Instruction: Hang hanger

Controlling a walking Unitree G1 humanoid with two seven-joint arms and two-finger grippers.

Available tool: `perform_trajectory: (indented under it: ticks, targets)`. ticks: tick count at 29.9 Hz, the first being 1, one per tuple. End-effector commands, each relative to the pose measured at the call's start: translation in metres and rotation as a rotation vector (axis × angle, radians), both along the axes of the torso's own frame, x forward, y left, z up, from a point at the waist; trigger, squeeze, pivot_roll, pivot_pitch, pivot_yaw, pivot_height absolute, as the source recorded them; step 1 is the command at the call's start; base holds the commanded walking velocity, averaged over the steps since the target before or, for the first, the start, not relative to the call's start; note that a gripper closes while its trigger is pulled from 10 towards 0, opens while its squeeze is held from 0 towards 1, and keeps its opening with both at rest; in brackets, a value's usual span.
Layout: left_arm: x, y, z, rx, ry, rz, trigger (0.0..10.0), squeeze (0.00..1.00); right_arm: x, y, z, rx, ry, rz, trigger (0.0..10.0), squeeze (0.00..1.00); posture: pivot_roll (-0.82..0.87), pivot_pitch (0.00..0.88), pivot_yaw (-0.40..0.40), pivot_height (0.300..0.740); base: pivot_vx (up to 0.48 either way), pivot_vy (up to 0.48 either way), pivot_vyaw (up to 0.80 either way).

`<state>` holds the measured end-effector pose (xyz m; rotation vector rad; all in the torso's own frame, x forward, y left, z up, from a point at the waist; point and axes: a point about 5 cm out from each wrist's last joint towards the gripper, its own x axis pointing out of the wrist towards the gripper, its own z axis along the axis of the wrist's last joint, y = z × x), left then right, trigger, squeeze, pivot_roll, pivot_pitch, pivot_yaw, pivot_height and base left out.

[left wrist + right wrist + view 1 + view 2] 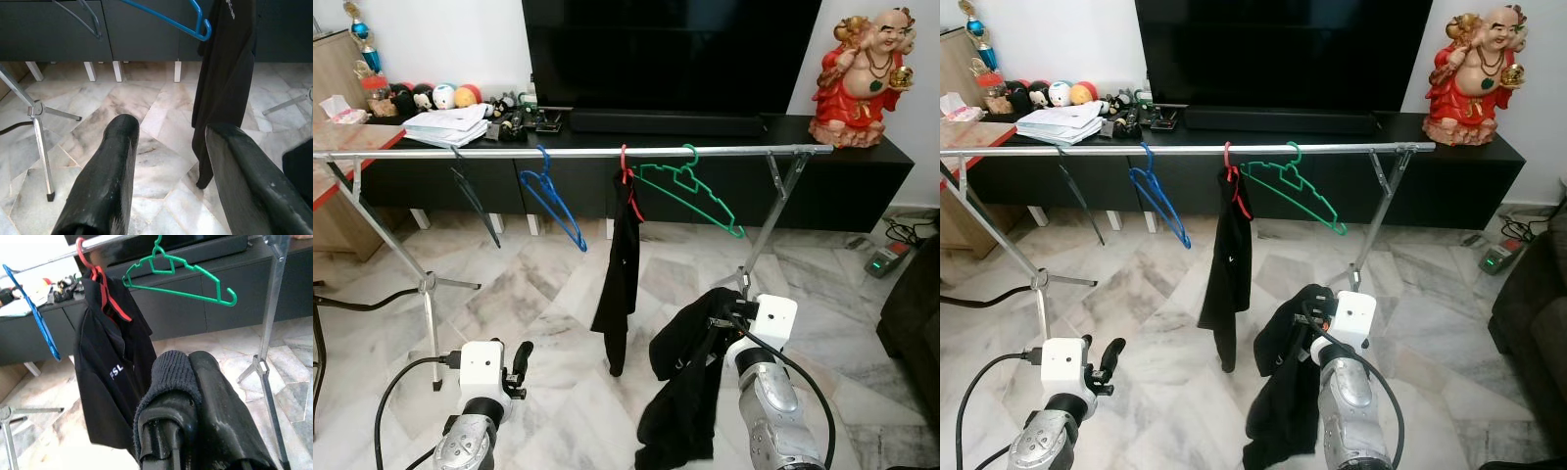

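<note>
A black garment (pixel 690 377) is clamped in the right gripper (pixel 188 431), below the green hanger (pixel 690 191) on the rail (pixel 568 152); hanging remains undone. The left gripper (pixel 171 181) is held open, empty.

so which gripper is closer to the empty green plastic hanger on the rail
Right. The right gripper, shut on a black garment, sits almost directly below the green plastic hanger; the open left gripper is low and far off to its left.

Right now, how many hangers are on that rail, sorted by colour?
Black hanger: 1
Blue hanger: 1
Red hanger, carrying a black shirt: 1
Green hanger: 1
Total: 4 hangers on the metal rail. The right gripper holds another black garment, not yet hung.
</note>
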<state>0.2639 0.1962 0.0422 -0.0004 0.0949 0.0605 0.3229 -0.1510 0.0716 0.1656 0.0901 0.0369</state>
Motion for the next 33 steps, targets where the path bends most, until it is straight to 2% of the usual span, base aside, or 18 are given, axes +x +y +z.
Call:
perform_trajectory:
  ticks: [1,11,33]
  targets:
    - [0.002,0.002,0.006,-0.015,-0.018,0.013,10.0,0.0,0.001,0.003,0.001,-0.017,-0.006,0.023,10.0,0.0,0.07,0.076,0.03,0.74,0.371,0.0,0.0]
    - [0.004,0.002,0.01,-0.016,-0.031,0.012,10.0,0.0,-0.001,0.009,-0.006,-0.064,0.016,0.07,10.0,0.0,0.06,0.079,0.029,0.74,0.377,0.0,0.0]
    - [0.007,0.005,0.017,-0.003,-0.051,0.022,10.0,0.0,-0.004,0.021,-0.012,-0.096,0.021,0.154,10.0,0.0,0.07,0.083,0.029,0.74,0.402,0.0,0.0]
